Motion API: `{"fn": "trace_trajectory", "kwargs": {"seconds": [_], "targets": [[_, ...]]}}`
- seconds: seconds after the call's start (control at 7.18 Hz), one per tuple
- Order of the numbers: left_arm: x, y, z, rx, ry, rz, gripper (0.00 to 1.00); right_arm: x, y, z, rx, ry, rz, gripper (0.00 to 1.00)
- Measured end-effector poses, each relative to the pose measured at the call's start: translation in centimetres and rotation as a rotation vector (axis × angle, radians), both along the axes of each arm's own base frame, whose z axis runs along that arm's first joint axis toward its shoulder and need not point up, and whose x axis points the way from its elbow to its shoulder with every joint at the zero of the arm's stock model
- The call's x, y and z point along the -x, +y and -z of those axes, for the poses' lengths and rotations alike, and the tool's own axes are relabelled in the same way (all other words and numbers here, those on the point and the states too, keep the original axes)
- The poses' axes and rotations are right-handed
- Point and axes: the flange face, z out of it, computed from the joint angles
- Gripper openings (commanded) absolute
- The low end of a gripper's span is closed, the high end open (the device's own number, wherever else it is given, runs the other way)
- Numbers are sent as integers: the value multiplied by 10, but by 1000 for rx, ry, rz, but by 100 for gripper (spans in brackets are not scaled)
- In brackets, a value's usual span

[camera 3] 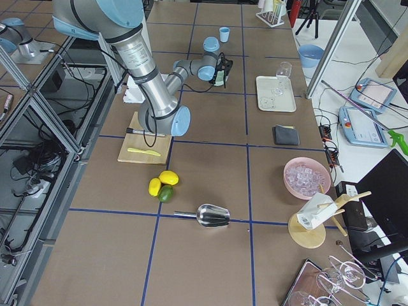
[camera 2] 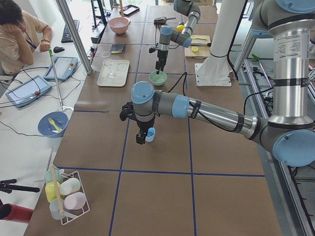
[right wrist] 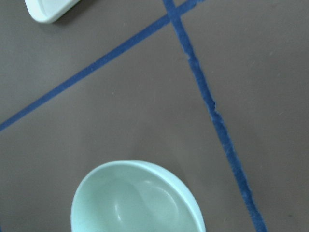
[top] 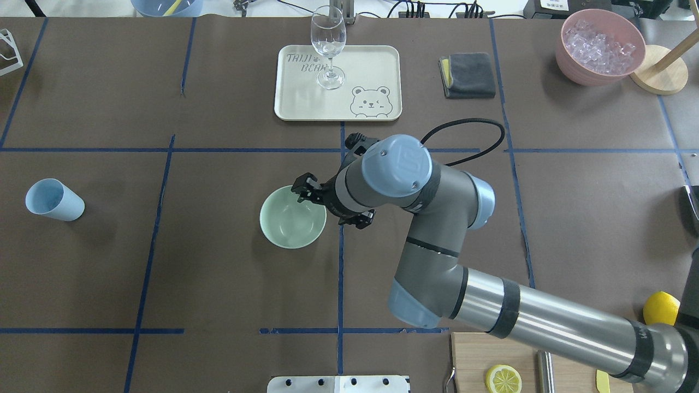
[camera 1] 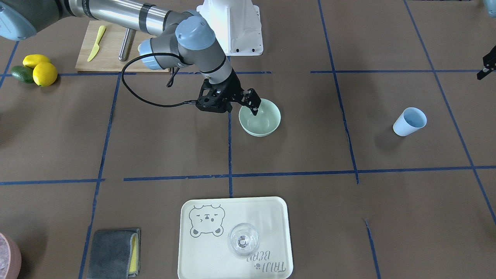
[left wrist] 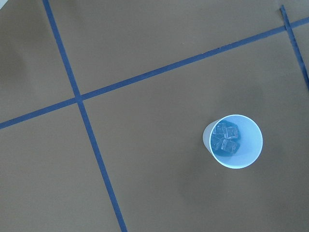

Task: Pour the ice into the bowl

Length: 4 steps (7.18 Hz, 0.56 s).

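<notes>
Brown table (top: 218, 273), gridded with blue tape. Right arm (top: 524, 314), reaching from the overhead view's near right corner to mid-table. Left arm (camera 2: 211, 112), stretched over the table's left end, whole only in the side view. Wooden board (camera 1: 112, 58) beside the robot's base, on its right. Cream tray (top: 295, 103) with a bear print, at the far edge, centre. Pink bowl (top: 570, 60) in the far right corner, heaped with clear cubes (top: 600, 41). Bowl (top: 289, 229), mint green, upright at mid-table, smooth and bare inside. Right gripper (camera 1: 233, 100), pointed down at the bowl's rim on the robot's right, released and spread wide: one finger (camera 1: 254, 104) over the bowl's inside, the other outside the rim; touching it or not, impossible to tell. Left gripper (camera 2: 141, 136), hanging over the table near the cup (top: 60, 204), clear of it; released or clenched, impossible to tell. Grey cloth (top: 469, 76), folded, between tray and pink bowl. Glass (top: 328, 43), stemmed, clear, upright on the tray. Cup, light blue, upright on the robot's left, well apart from the bowl. Two lemons (camera 1: 44, 73) and an avocado (camera 1: 21, 73), huddled together near the board. Ice (left wrist: 226, 139): a few clear lumps at the bottom of the cup.
</notes>
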Motion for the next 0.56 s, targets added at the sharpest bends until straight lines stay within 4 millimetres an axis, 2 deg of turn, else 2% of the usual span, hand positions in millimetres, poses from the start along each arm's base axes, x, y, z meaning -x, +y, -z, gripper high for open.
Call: {"fn": "trace_trajectory", "kwargs": {"seconds": [0.14,0.28,0.42,0.56], "targets": [[-1,-4,-1,-56,10,-1,100,-42,-10,-13,19,-22,18,100],[-6,-8,-4,-129,19,-8,100,-72,-11,-28,31,-32,31,100],[-16,-11,-13,-191,29,-28,100,-87,-9,-37,38,-33,37,100],[-23,-13,-17,-249,39,-45,100,-92,-7,-42,40,-32,39,100]]}}
